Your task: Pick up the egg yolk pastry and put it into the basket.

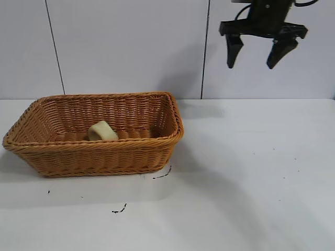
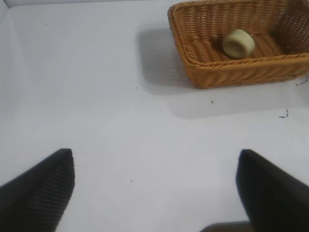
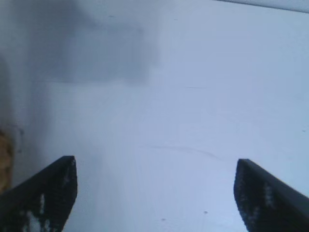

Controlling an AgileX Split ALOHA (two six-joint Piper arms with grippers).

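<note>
The egg yolk pastry [image 1: 102, 130], a small pale yellow-green puck, lies tilted on its edge inside the orange-brown wicker basket [image 1: 63, 157] at the table's left. The left wrist view shows the same pastry [image 2: 238, 43] resting in the basket [image 2: 231, 72]. High above the table, to the right of the basket, hangs my right gripper [image 1: 255, 59], open and empty. Its own view shows the right gripper [image 3: 156, 193] spread wide over bare table. My left gripper [image 2: 155, 188] is open too, away from the basket, with nothing between its fingers.
The white table [image 1: 251, 172] stretches wide to the right of the basket. A few small dark marks [image 1: 119, 210] dot the surface in front of the basket. A pale panelled wall [image 1: 125, 47] stands behind.
</note>
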